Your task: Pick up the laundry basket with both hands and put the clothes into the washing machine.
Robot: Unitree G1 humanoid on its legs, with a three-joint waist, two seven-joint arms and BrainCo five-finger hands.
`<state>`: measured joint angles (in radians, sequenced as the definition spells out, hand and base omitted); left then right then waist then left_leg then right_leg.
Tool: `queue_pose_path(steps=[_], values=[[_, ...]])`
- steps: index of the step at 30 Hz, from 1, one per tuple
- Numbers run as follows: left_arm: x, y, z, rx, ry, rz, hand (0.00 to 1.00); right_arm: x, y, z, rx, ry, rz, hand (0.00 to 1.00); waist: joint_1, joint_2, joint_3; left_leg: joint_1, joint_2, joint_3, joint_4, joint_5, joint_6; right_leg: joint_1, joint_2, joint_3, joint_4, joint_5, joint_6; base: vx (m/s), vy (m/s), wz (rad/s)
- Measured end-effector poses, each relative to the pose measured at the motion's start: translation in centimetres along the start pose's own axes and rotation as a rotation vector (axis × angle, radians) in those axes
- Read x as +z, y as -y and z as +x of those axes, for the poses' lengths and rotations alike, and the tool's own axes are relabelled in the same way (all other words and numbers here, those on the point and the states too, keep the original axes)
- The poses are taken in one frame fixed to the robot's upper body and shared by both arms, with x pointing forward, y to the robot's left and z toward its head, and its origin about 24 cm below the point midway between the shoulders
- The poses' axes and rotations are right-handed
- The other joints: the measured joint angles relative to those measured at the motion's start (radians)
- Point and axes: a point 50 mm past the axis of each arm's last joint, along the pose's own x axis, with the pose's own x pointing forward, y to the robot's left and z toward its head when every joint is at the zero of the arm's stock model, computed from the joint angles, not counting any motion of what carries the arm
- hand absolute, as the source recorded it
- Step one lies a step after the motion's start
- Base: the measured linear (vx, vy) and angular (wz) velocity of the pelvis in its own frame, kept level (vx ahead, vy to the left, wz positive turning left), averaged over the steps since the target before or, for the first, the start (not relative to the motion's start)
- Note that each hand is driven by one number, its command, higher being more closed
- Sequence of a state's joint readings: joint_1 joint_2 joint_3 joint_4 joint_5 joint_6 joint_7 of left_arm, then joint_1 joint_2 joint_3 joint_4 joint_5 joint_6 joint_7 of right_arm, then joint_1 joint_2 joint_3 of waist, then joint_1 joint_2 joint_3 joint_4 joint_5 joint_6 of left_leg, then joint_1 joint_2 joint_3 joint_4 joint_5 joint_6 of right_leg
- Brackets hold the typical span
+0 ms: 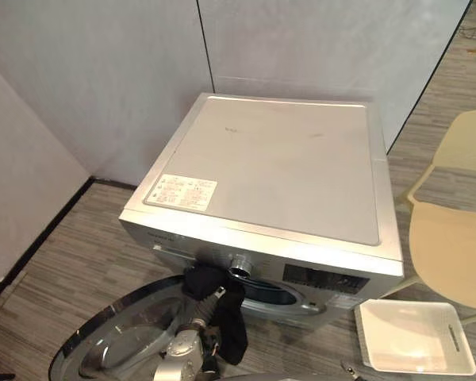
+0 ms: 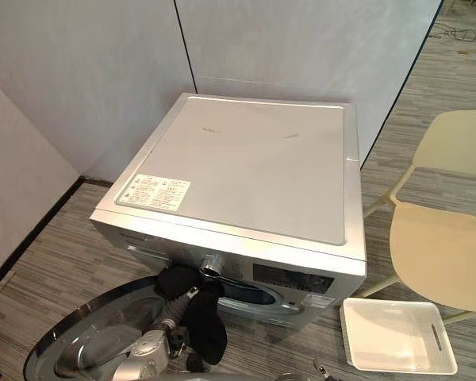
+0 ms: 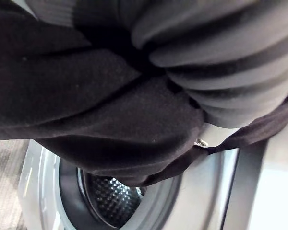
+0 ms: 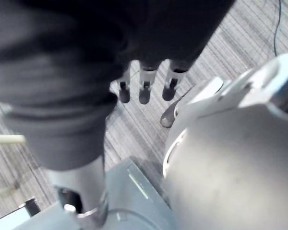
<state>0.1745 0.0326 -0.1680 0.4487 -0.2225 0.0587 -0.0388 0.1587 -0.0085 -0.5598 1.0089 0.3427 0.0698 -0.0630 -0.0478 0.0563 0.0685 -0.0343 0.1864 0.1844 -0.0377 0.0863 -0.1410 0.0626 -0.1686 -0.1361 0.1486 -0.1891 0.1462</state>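
A silver front-loading washing machine (image 1: 278, 175) stands against the wall, its round door (image 1: 119, 341) swung open to the lower left. My left hand (image 3: 230, 62) is up at the drum opening (image 3: 110, 196) with a black garment (image 1: 232, 329) draped over it and hanging down in front of the opening. In the left wrist view the black garment (image 3: 86, 105) fills the upper part, with the drum opening visible below it. The white laundry basket (image 1: 416, 337) sits on the floor to the right of the machine and looks empty. My right hand (image 4: 145, 91) hangs over the floor, relaxed and holding nothing.
A cream chair (image 1: 452, 246) stands right of the machine, just behind the basket. Grey wall panels close off the back and left. Striped grey floor (image 1: 71, 262) lies to the machine's left, beside the open door.
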Motion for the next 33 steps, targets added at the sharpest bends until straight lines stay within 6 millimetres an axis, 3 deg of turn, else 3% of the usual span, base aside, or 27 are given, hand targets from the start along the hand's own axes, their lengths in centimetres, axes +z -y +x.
queue_pose_path(steps=[6,10,13,19,24,28,33], values=[[-0.9,-1.2,-0.3,-0.013,-0.05,0.091,1.0,0.4,-1.5,0.2,0.047,0.0,-0.021,0.0,-0.022,-0.015,0.017,-0.003,-0.024,0.014,-0.037,0.015,0.01,-0.016,-0.017,0.008,-0.039,0.025,0.007,-0.01,0.036,-0.08],[-0.7,-1.8,-0.2,-0.005,-0.053,0.126,1.0,0.5,-1.9,0.2,0.067,0.002,-0.029,0.0,-0.024,-0.039,0.048,-0.018,-0.044,0.015,-0.053,0.019,0.014,-0.035,-0.033,0.015,-0.057,0.025,0.008,-0.02,0.05,-0.03],[-0.1,-1.7,0.3,-0.009,-0.042,0.136,1.0,1.4,-2.1,0.3,0.07,0.024,-0.033,0.0,-0.029,-0.034,0.081,-0.047,-0.056,0.015,-0.047,0.019,0.015,-0.058,-0.044,0.018,-0.062,0.033,0.016,0.01,0.039,0.01],[4.2,-0.2,2.3,-0.04,0.079,0.182,1.0,4.0,-5.0,0.3,0.142,0.106,-0.026,0.0,-0.033,-0.019,0.177,-0.188,-0.043,0.007,0.067,-0.008,0.036,-0.184,-0.046,0.04,0.025,0.04,0.021,-0.01,0.01,-0.02],[8.5,2.7,3.6,-0.069,0.226,0.185,1.0,7.1,-7.7,-0.7,0.219,0.254,-0.04,0.0,-0.02,-0.031,0.259,-0.348,0.007,0.021,0.305,-0.127,0.046,-0.322,-0.035,0.084,0.155,0.04,0.022,-0.05,0.038,-0.2],[11.7,4.3,3.8,-0.093,0.326,0.212,1.0,8.4,-10.0,-1.8,0.296,0.329,-0.061,0.0,-0.012,-0.038,0.306,-0.47,0.047,0.027,0.453,-0.189,0.058,-0.427,-0.02,0.094,0.239,0.033,0.03,-0.1,0.063,-0.22],[17.6,6.4,3.4,-0.114,0.515,0.22,1.0,10.3,-12.0,-3.4,0.369,0.448,-0.052,0.0,0.004,-0.057,0.363,-0.659,0.08,0.018,0.668,-0.273,0.075,-0.6,-0.023,0.133,0.404,-0.06,0.053,-0.13,0.049,-0.15]])
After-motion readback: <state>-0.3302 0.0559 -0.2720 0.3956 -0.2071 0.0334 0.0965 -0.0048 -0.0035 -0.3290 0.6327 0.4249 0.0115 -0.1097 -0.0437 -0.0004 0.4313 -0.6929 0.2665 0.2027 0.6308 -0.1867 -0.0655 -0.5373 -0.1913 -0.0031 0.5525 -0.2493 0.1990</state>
